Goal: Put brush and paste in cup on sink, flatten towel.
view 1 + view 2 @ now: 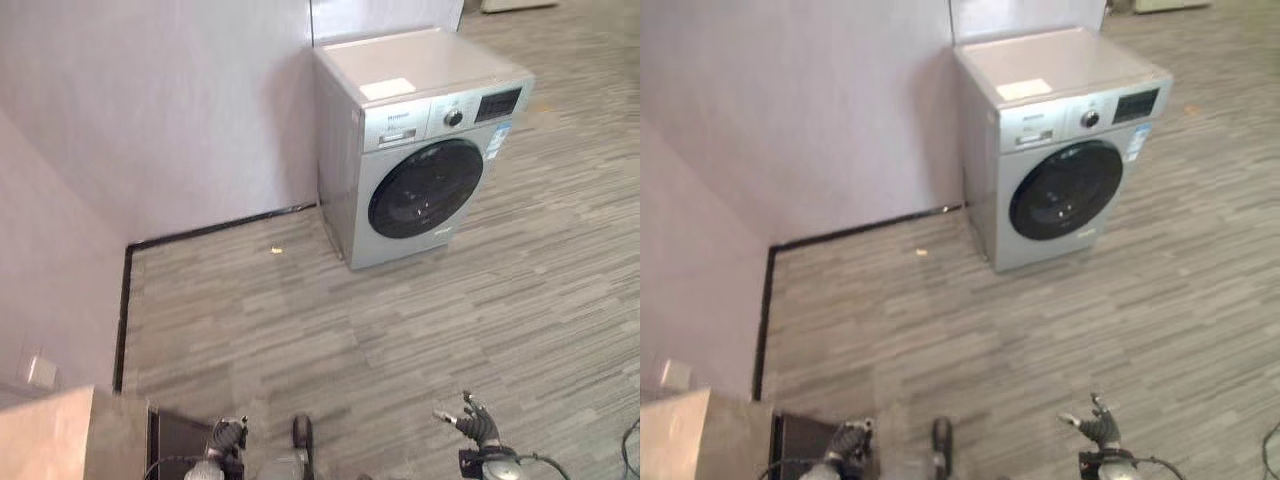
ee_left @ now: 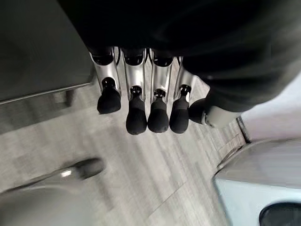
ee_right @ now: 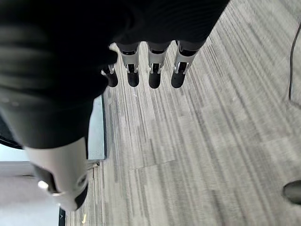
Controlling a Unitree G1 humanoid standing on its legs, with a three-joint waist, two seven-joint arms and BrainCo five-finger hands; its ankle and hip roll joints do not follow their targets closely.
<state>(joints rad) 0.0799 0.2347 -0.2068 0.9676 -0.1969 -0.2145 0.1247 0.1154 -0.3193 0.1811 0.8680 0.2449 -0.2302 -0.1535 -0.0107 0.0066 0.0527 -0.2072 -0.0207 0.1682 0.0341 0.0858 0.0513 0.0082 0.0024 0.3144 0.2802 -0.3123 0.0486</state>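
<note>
No brush, paste or towel near the washer (image 1: 420, 150); I cannot judge their handling.
Left robot hand (image 2: 141, 108) hangs closed and right robot hand (image 3: 146, 70) spread, both empty over the floor (image 1: 300, 320).

I see a floor (image 1: 300, 320) of grey wood-grain planks, matt and streaked. The washing machine (image 1: 420, 140) looks like smooth silver-grey painted metal, with a glossy dark door (image 1: 425, 188) and a pale paper-like sheet (image 1: 387, 88) on its top. The walls (image 1: 150, 110) are plain matt. My left hand (image 2: 141, 94) shows polished silver fingers with dull black rubbery tips.
</note>
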